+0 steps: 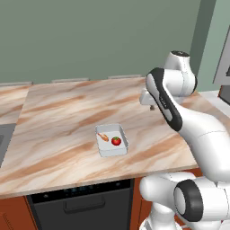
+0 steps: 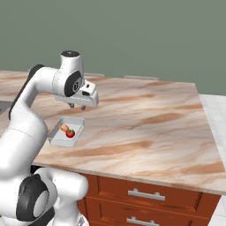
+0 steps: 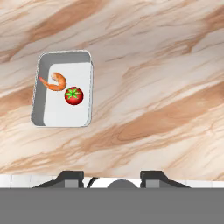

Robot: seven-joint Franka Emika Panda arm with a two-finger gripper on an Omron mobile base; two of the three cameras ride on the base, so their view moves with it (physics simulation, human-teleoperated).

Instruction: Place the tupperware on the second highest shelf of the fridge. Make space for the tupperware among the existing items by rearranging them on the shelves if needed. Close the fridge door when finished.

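The tupperware (image 1: 108, 147) (image 2: 58, 137) (image 3: 61, 114) is a shallow pale tray resting flat on the marble counter, near its front edge. Inside lie a red tomato (image 3: 73, 95) and an orange curled piece (image 3: 53, 82). My gripper (image 1: 152, 108) (image 2: 77, 107) (image 3: 111, 177) hangs above the counter, pointing down, a short way off to one side of the tray and not touching it. Its two fingers stand apart with nothing between them. The fridge, its door, its shelves and the existing items are out of view.
The marble counter (image 1: 58, 112) stretches wide around the tray, ending at a green wall behind. A dark appliance front (image 1: 81, 206) sits under the counter's front edge, and wooden drawers (image 2: 145, 194) lie further along. A sink edge (image 1: 2, 139) shows at far left.
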